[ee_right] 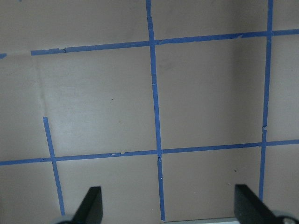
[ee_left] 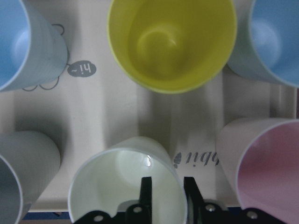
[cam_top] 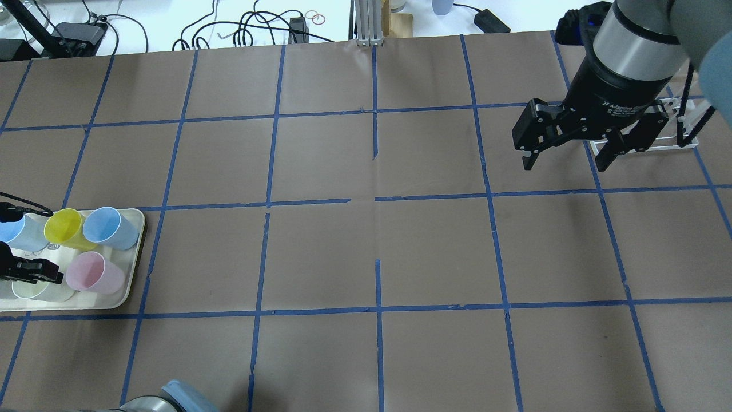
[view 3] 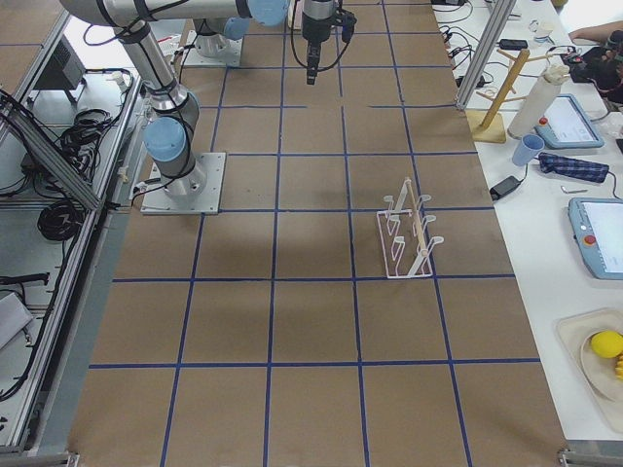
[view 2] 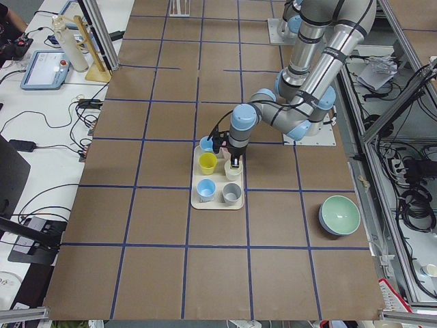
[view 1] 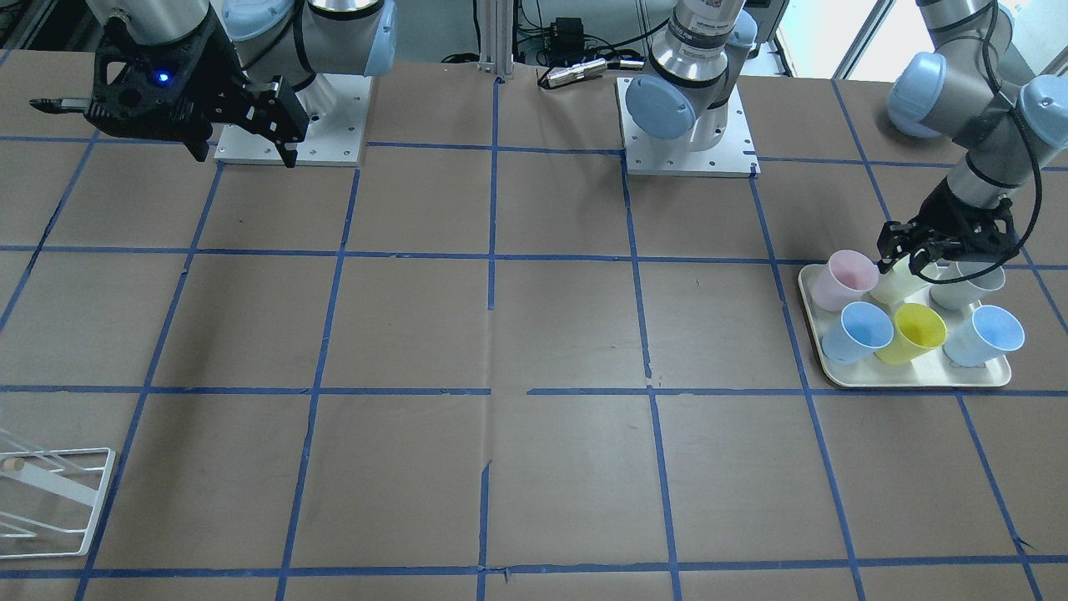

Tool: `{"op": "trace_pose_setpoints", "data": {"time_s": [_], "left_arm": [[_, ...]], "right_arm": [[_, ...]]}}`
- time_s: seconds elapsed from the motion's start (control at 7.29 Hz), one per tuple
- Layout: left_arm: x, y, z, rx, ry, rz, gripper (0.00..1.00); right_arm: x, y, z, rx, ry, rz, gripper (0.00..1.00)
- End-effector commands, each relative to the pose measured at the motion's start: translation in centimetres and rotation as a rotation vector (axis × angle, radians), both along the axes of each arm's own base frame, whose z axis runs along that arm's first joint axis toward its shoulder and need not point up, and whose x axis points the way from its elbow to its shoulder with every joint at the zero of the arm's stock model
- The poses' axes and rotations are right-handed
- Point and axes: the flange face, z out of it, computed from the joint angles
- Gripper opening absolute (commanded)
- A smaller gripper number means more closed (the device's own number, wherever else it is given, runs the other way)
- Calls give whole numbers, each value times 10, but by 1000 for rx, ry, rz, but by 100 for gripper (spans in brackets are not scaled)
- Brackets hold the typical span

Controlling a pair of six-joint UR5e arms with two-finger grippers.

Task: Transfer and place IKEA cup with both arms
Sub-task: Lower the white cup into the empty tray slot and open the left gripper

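Note:
The IKEA cup (view 1: 894,285) is pale cream and stands in the back row of a cream tray (view 1: 918,377), between a pink cup (view 1: 843,280) and a grey cup (view 1: 964,284). My left gripper (view 1: 901,260) is down on it. In the left wrist view the jaws (ee_left: 167,191) straddle the cup's (ee_left: 117,182) right rim, one finger inside and one outside. The cup (cam_top: 31,289) and left gripper (cam_top: 54,274) also show at the overhead view's left edge. My right gripper (cam_top: 566,159) hangs open and empty high above the table, far from the tray.
The tray (ee_left: 103,116) also holds a yellow cup (view 1: 914,332) and two blue cups (view 1: 859,331) (view 1: 989,334) in the front row, close around the cream one. A white wire rack (view 3: 409,233) stands near the right arm's side. A green bowl (view 2: 339,215) sits beyond the tray.

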Motion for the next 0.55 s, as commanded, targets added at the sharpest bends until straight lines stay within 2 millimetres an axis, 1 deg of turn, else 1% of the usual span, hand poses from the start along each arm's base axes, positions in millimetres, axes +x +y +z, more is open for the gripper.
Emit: {"op": "trace_pose_setpoints", "data": {"time_s": [0.0, 0.14, 0.27, 0.41], "left_arm": [[-11, -9, 17, -7, -25, -33, 99], [-13, -17, 36, -6, -28, -51, 99], [-15, -28, 60, 5, -15, -71, 99], [-24, -45, 96, 23, -3, -109, 99]], "right_arm": [[2, 0, -1, 4, -20, -4, 100], [1, -1, -1, 5, -18, -43, 100], [3, 1, -1, 5, -11, -54, 100], [3, 1, -1, 7, -15, -56, 100]]}}
